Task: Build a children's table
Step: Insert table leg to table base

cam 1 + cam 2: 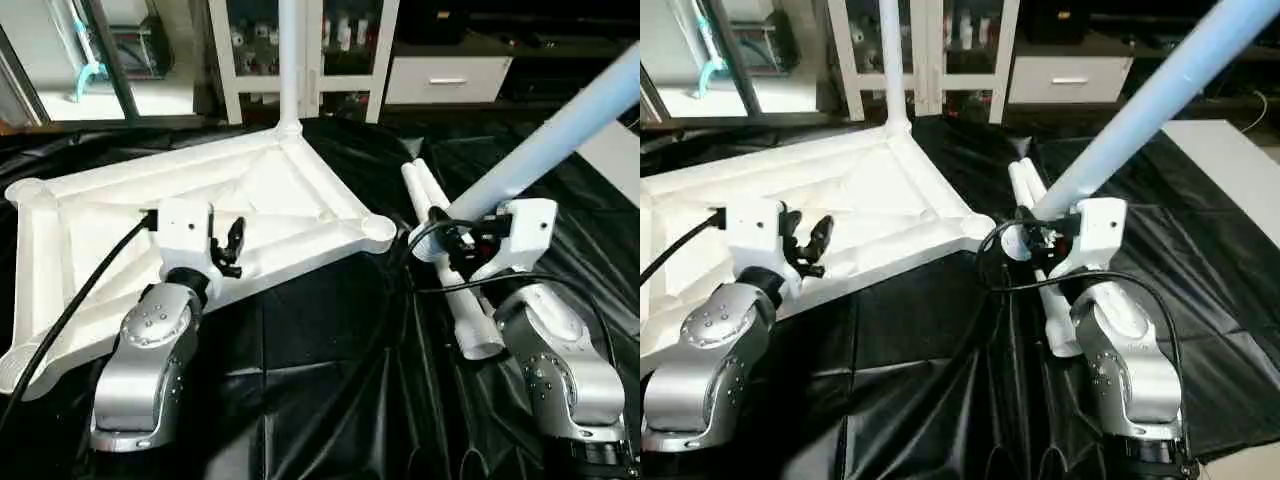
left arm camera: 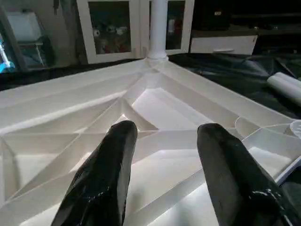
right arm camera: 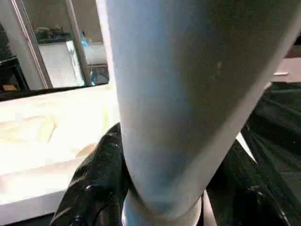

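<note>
Underside-up, ribbed white tabletop (image 1: 200, 220)

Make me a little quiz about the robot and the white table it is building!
1. True or false: one leg already stands in a corner of the upside-down tabletop.
2. Which gripper holds a leg: A) left, B) right?
3. Fill in: two more legs lie on the black ____.

Key:
1. True.
2. B: the right gripper is shut on the slanting leg; the left gripper hangs open over the tabletop.
3. Sheet.
</note>
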Available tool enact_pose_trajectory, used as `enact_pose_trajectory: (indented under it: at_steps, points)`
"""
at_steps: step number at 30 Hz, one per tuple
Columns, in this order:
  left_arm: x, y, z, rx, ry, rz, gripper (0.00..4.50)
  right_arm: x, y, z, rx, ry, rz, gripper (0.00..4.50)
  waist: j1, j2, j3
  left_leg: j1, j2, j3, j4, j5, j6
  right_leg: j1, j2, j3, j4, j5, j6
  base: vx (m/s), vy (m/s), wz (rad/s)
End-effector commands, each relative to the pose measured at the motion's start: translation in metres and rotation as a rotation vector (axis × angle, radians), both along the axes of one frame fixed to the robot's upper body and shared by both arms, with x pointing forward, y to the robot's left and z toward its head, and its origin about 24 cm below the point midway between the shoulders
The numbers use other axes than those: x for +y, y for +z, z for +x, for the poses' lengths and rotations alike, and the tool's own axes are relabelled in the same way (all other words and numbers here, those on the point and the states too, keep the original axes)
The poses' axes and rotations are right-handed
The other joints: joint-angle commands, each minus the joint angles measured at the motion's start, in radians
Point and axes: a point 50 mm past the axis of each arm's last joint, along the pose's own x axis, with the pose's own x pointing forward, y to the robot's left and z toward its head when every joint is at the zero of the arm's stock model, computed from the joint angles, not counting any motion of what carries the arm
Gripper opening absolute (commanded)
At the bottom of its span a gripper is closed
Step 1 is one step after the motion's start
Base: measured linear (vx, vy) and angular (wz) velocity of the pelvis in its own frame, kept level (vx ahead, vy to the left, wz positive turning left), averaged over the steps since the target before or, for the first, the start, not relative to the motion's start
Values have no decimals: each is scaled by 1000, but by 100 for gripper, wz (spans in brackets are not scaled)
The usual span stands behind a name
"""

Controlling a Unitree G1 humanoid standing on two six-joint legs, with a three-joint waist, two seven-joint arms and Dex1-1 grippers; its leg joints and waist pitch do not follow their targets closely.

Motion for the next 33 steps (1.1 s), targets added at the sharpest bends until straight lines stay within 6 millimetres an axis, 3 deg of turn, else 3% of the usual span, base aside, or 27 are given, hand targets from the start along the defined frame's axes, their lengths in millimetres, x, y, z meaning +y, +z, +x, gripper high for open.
enact_pose_trajectory:
  at_steps: [1, 5, 12, 19, 20, 21, 22, 23, 24, 25, 26, 27, 28, 29, 30, 31, 32, 33]
  points:
    - [0, 5, 0, -24, 10, 13, 239, 0, 8, 1, -26, 1, -3, 184, -3, -2, -52, 21, 9, -1, -75, -219, -27, 28, -39, 21, -82, -120, -133, 0, 0, 0]
    - [0, 7, -3, -36, 15, 6, 239, 2, 10, -1, -18, 0, -3, 184, -3, -2, -54, 19, 8, -3, -74, -203, -35, 26, -37, 21, -81, -104, -112, 0, 0, 0]
    - [-1, 8, -3, -41, 15, 6, 239, 0, 11, 0, -14, -5, -7, 184, -2, -1, -57, 17, 6, -1, -70, -160, -28, 30, -36, 21, -74, -22, -123, 0, 0, 0]
    - [-3, 8, -3, -41, 14, 3, 239, 1, 12, 0, -12, -3, -7, 184, -2, -2, -57, 18, 6, -1, -70, -164, -26, 30, -36, 21, -74, -30, -127, 0, 0, 0]
    - [-2, 7, -3, -41, 14, 3, 239, 0, 12, 0, -12, -3, -7, 184, -1, -2, -59, 12, 5, -1, -65, -104, -18, 27, -34, 22, -70, 34, -134, 0, 0, 0]
    - [-2, 7, -3, -41, 14, 3, 239, 0, 12, 0, -12, -3, -7, 184, 0, -2, -65, 5, -1, 2, -54, 11, 6, 24, -28, 18, -59, 175, -156, 0, 0, 0]
    - [-2, 7, -3, -41, 14, 4, 239, 0, 12, 0, -11, -4, -7, 184, 2, 35, -81, 2, -10, 0, -29, 171, 44, 10, -15, 5, -50, 382, -174, 0, 0, 0]
    - [-2, 8, -3, -41, 15, 4, 239, 0, 12, 0, -11, -4, -7, 184, 4, 32, -86, -11, -14, -1, -21, 262, 71, 5, -13, -1, -35, 497, -196, 0, 0, 0]
    - [-2, 8, -3, -41, 15, 3, 239, 0, 12, 1, -11, -4, -7, 184, 8, 23, -108, -27, -32, 4, 6, 439, 144, -3, 2, -14, -18, 715, -234, -63, 23, -2]
    - [-2, 8, -2, -41, 14, 3, 239, 0, 12, 1, -12, -5, -7, 184, 6, 17, -110, -53, -52, 11, 13, 447, 213, -23, -3, -25, -29, 804, -267, -63, 23, -2]
    - [-2, 8, -2, -41, 14, 3, 239, 0, 12, 1, -12, -5, -7, 184, 10, 24, -118, -55, -52, 8, 18, 409, 239, -30, -9, -29, -30, 791, -283, -101, 14, 1]
    - [-2, 8, -2, -41, 13, 4, 239, 0, 13, 1, -12, -5, -7, 184, 9, 26, -118, -71, -52, 7, 25, 321, 287, -50, -16, -33, -53, 699, -306, -150, 13, 2]
    - [-2, 8, -2, -40, 13, 4, 239, 1, 12, 1, -12, -5, -6, 184, 10, 32, -120, -76, -46, 3, 23, 286, 301, -59, -17, -39, -60, 620, -315, -150, 13, 2]
    - [-2, 8, -2, -40, 13, 4, 239, 1, 12, 1, -12, -5, -6, 184, 9, 41, -122, -85, -39, 1, 27, 239, 325, -76, -12, -48, -80, 461, -311, -210, 16, 1]
    - [-2, 8, -2, -40, 13, 5, 239, 1, 12, 1, -12, -5, -5, 184, 7, 54, -115, -93, -26, 1, 17, 182, 336, -100, -2, -68, -107, 253, -291, -227, 15, -2]
    - [-2, 8, -2, -40, 13, 5, 239, 1, 12, 1, -13, -5, -5, 184, 1, 53, -112, -102, -24, 2, 14, 146, 336, -109, 1, -79, -118, 155, -268, -227, 15, -2]
    - [-2, 8, -3, -40, 13, 6, 239, 1, 12, 1, -13, -5, -5, 184, -4, 62, -98, -109, -5, 5, -17, -22, 302, -130, 12, -107, -126, -101, -207, -254, 51, -6]
    - [-2, 8, -2, -41, 13, 6, 239, 1, 12, 1, -13, -5, -5, 184, -9, 79, -88, -137, 48, -2, -95, -190, 278, -117, 40, -136, -40, -221, -130, -147, 43, -3]
